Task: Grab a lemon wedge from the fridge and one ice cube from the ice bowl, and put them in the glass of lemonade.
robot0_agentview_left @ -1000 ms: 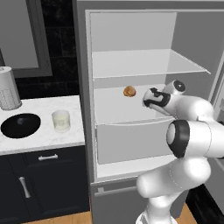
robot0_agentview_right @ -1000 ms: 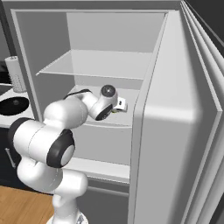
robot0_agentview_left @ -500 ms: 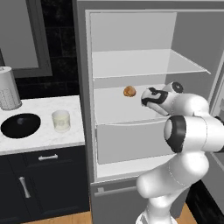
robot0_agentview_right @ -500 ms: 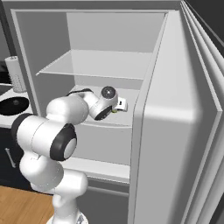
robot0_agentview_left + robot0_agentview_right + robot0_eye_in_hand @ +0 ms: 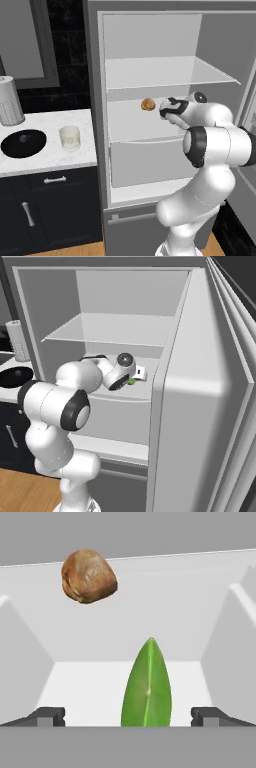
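fridge (image 5: 95, 75) open, end effector (image 5: 127, 716) spread wide and empty around lemon wedge (image 5: 147, 687) on its middle shelf | nothing grabbed yet | ice bowl (image 5: 22, 143) and glass of lemonade (image 5: 70, 138) wait on table (image 5: 50, 160), ice cube unseen

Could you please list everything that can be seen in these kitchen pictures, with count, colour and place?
tall matte grey fridge: one, grey outside, white shelves inside, door open, right of the counter.
small green-yellow lemon wedge: one, on the middle fridge shelf, between the open fingertips in the hand view.
round brown lumpy food item: one, brown, on the same shelf, farther back and to the left.
wide shallow black ice bowl: one, black, on the white counter.
short clear glass of lemonade: one, pale yellowish, on the counter right of the bowl.
tall white paper-towel roll: one, at the counter's back.
dark navy cabinets: below the counter.
gripper: one, white with dark tips, open, inside the fridge at the wedge.
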{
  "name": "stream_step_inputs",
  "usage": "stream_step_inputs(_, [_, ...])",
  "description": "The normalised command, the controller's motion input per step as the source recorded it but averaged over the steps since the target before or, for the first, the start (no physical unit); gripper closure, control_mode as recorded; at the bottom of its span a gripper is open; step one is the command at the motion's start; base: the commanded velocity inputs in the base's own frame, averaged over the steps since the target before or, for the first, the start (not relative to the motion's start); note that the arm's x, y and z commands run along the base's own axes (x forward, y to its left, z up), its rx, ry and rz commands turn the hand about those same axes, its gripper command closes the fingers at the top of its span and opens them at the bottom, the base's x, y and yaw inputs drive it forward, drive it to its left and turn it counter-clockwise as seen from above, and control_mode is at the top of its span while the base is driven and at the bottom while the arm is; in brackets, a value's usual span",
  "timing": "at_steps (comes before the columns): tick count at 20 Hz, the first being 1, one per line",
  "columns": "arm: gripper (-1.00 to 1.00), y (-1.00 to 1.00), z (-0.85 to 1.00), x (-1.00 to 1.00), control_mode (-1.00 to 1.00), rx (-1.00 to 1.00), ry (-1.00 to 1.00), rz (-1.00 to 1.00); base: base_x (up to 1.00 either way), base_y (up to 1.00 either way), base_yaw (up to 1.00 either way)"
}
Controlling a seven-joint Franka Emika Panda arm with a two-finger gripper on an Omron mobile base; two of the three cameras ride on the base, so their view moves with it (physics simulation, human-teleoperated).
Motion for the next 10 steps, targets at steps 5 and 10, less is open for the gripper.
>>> stream_step_inputs(5, [-1.0,-0.15,-0.04,0.26,-1.0,0.0,0.0,0.0,0.0,0.0,0.0])
stream_step_inputs(10, [-1.0,-0.06,-0.2,0.06,-1.0,0.0,0.01,0.0,0.0,0.0,0.0])
